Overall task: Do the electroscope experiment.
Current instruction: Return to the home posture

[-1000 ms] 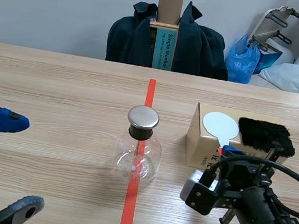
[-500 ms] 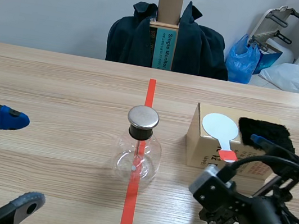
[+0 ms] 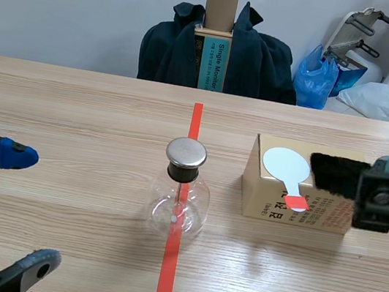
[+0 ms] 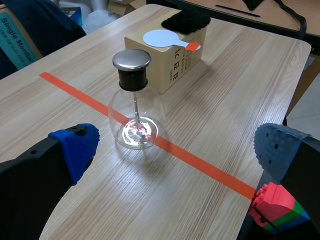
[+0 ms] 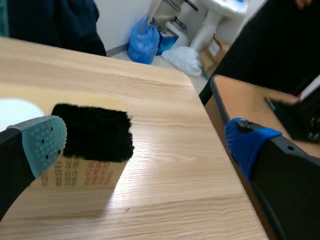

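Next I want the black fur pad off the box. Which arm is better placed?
Right. The right tool, open, hangs close by the black fur pad on the box; the left tool, also open, is across the flask from it.

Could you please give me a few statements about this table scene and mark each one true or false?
1. The flask stands on the tape line. True.
2. The white paddle lies on the table. False: it lies on top of the cardboard box.
3. The black fur rests on the cardboard box. True.
4. The right end effector is shut on the black fur. False: it is open and empty.
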Controlling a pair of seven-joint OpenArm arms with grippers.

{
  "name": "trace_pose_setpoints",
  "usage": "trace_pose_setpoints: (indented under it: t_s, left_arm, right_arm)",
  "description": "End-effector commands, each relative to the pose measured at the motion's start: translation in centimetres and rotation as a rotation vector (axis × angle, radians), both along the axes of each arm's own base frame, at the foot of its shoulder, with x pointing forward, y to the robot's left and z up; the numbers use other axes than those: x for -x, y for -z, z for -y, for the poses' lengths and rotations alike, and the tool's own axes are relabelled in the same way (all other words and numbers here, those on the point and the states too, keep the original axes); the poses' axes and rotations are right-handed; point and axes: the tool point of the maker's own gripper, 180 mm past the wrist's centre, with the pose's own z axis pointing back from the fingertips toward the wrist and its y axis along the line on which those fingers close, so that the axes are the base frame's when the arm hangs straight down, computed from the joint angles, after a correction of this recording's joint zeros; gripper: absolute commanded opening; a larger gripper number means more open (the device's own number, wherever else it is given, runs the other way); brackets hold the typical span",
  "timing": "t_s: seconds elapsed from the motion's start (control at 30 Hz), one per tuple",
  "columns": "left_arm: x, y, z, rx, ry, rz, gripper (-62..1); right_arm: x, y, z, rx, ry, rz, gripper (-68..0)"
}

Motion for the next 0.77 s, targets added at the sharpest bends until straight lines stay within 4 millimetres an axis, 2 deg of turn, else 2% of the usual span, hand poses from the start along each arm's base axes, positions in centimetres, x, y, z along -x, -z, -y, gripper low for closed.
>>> trace_pose_setpoints:
  t_s: [0.0, 0.07, 0.2, 0.33, 0.57, 0.73]
  left_arm:
    - [-0.2, -0.5, 0.1, 0.024, -0.009, 0.015, 1.4]
    - [-0.2, -0.4, 0.1, 0.021, -0.009, 0.013, 1.4]
    - [-0.2, -0.3, 0.1, 0.012, -0.009, 0.007, 1.4]
    - [-0.2, -0.3, 0.1, 0.011, -0.009, 0.007, 1.4]
    - [-0.1, -0.1, 0.0, 0.002, -0.009, 0.0, 1.4]
    - [-0.2, -0.1, 0.0, 0.003, -0.009, 0.001, 1.4]
  right_arm:
    - [-0.3, -0.1, 0.4, -0.04, 0.011, 0.005, 0.4]
    - [-0.5, 0.0, 0.4, -0.109, -0.002, 0.001, 0.4]
    - [-1.3, -0.1, -3.4, -0.141, -0.24, -0.034, 0.4]
    - [-1.3, 0.0, -6.4, -0.125, -0.434, -0.066, 0.4]
    - [-1.0, -1.1, -8.8, -0.019, -0.615, -0.036, 0.4]
    - [-0.9, -1.6, -9.1, 0.009, -0.636, -0.007, 0.4]
